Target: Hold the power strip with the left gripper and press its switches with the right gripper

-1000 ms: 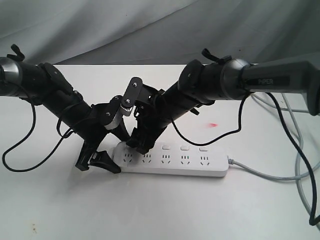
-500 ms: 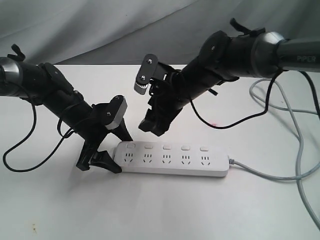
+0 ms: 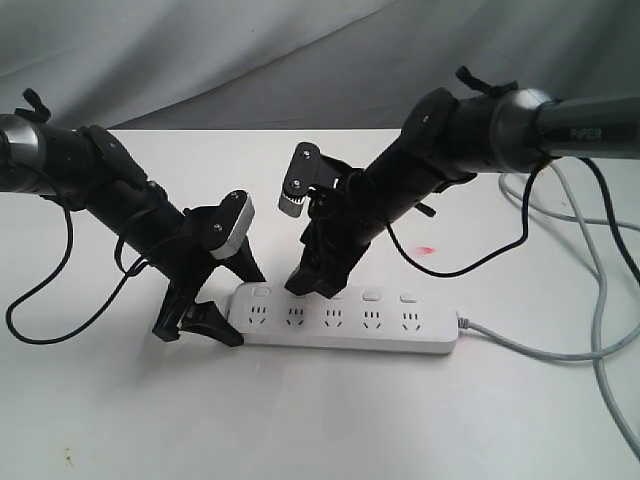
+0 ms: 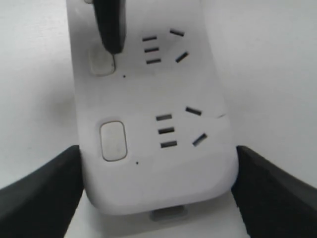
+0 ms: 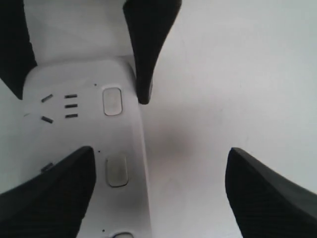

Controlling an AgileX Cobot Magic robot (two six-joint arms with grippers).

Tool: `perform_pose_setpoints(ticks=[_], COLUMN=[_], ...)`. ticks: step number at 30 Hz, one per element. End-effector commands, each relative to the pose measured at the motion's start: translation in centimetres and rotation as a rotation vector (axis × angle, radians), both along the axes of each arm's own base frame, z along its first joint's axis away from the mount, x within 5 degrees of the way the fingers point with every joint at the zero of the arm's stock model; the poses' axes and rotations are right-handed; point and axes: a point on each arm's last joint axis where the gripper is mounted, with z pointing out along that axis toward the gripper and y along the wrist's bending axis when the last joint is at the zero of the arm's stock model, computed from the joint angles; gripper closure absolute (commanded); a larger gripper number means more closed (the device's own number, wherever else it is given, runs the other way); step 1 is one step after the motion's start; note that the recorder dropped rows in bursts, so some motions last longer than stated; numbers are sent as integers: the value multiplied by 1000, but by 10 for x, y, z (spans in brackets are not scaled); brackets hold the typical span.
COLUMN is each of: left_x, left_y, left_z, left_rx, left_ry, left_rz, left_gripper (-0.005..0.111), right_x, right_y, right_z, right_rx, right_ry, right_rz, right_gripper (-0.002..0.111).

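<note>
Slippage is the main risk: the second of the switches (image 4: 102, 64) is touched by one fingertip of the right gripper (image 3: 315, 287), whose jaws are spread wide. The power strip (image 3: 350, 330), flat on the table (image 3: 320, 430), appears clamped only at its left end by the left gripper (image 3: 245, 310), so it could be pivoted. That gripper stands just beside the pressing finger. The grey cord (image 3: 520, 346) is trailed well clear.

The left arm (image 3: 110, 195) and right arm (image 3: 470, 135) were black, with rounded links and thin black cables (image 3: 30, 300). The left wrist bore a white-faced block (image 3: 238, 222). The right arm bore a holed plate (image 3: 298, 180) and "PIPER" lettering (image 3: 588, 131).
</note>
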Motion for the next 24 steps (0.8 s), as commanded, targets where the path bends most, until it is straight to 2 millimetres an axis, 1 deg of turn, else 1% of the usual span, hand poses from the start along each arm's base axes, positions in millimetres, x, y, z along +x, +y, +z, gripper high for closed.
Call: perform_pose_setpoints(ticks=[1,15,21,24], left_x=[1,1,1,1], left_y=[-4,-4,-4,-4], left_z=[4,4,4,4], left_rx=[-20,-20,-20,-20], left_ry=[-6,-6,-6,-6], left_rz=[5,5,5,5], left_gripper=[84,84,84,84], right_x=[2,7,6,6], right_y=[-2,-3,-2,-2], right_z=[-1,-1,-15,-15], right_rx=[6,1,-13,-11], right_ry=[-14,-66,-30,-28], right_rz=[-13,-25,-19,-22], right_gripper=[41,41,41,41])
